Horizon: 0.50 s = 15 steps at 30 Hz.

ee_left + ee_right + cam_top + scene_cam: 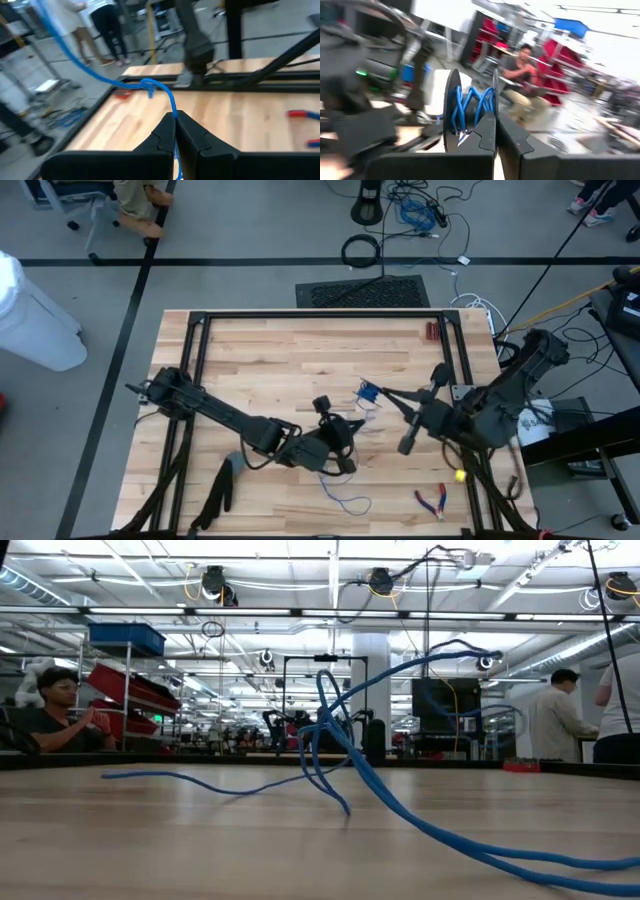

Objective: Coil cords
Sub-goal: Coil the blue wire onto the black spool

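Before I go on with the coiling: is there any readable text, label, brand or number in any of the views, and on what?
None can be read.
The blue cord shows no print.
The red-handled pliers show no marking.
The white thing beside the right arm has dark marks, too small to read.
The red and blue bins across the room show no legible labels.

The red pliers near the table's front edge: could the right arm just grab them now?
Probably not yet: the right gripper is shut on the blue cord. The red pliers lie uncovered nearby.
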Each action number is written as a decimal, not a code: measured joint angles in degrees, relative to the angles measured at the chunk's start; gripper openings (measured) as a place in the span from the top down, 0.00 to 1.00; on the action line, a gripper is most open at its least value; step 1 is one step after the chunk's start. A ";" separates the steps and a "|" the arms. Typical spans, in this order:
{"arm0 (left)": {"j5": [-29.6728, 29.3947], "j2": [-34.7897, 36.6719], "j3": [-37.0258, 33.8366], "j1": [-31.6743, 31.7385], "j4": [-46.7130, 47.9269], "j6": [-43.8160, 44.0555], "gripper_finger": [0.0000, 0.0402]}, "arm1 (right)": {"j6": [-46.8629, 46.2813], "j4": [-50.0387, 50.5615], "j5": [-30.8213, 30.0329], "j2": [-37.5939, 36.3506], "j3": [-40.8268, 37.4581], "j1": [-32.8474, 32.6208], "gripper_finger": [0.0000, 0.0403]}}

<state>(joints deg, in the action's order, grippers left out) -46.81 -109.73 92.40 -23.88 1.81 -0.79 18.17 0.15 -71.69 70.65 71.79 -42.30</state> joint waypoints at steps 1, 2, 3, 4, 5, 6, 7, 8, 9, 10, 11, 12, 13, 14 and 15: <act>1.08 -0.18 0.00 0.03 -1.25 -0.29 0.97 | 0.11 -0.01 -0.83 0.54 0.00 0.59 1.00; 2.32 -0.24 0.00 0.16 -2.41 -0.78 0.97 | 0.11 0.01 -1.42 1.06 -0.02 1.14 1.00; 2.82 -0.24 0.00 0.20 -3.16 -1.14 0.97 | 0.11 -0.01 -1.64 1.59 -0.02 1.72 1.00; 3.56 -0.24 0.00 0.17 -3.83 -1.27 0.97 | 0.11 -0.03 -1.65 2.02 -0.02 2.39 1.00; 3.83 -0.24 0.00 0.16 -4.33 -1.31 0.97 | 0.11 -0.30 -1.67 2.53 -0.01 3.05 1.00; 4.38 -0.24 0.00 0.17 -4.55 -1.32 0.97 | 0.11 -0.50 -1.67 2.96 -0.02 3.68 1.00; 4.74 -0.24 0.00 0.16 -4.88 -1.35 0.97 | 0.15 -0.76 -1.80 3.47 0.00 4.32 1.00; 4.88 -0.24 0.00 0.11 -5.22 -1.48 0.97 | 0.30 -1.03 -1.85 3.98 -0.01 4.98 1.00; 4.90 -0.24 0.00 0.06 -5.66 -1.62 0.97 | 0.44 -1.26 -1.89 4.50 -0.02 5.64 1.00; 4.94 -0.24 0.00 0.00 -6.08 -1.71 0.97 | 0.55 -1.30 -1.83 4.98 -0.01 6.20 1.00; 5.03 -0.24 0.00 0.00 -6.24 -1.73 0.97 | 0.55 -1.30 -1.84 5.43 -0.02 6.71 1.00; 5.53 -0.24 0.00 0.00 -6.20 -2.01 0.97 | 0.56 -1.30 -1.83 5.87 -0.02 7.28 1.00; 6.68 -0.24 0.00 0.00 -6.20 -2.67 0.97 | 0.71 -1.31 -1.84 6.26 -0.02 7.76 1.00; 8.03 -0.24 0.00 -0.04 -6.21 -3.24 0.97 | 1.06 -1.28 -1.84 6.57 -0.02 8.17 1.00; 9.21 -0.24 0.00 -0.16 -6.32 -4.41 0.97 | 1.39 -1.28 -1.82 6.92 -0.02 8.61 1.00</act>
<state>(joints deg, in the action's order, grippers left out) -37.59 -109.97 92.40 -24.04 -4.51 -5.20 19.56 -1.13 -73.51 77.57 71.77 -33.70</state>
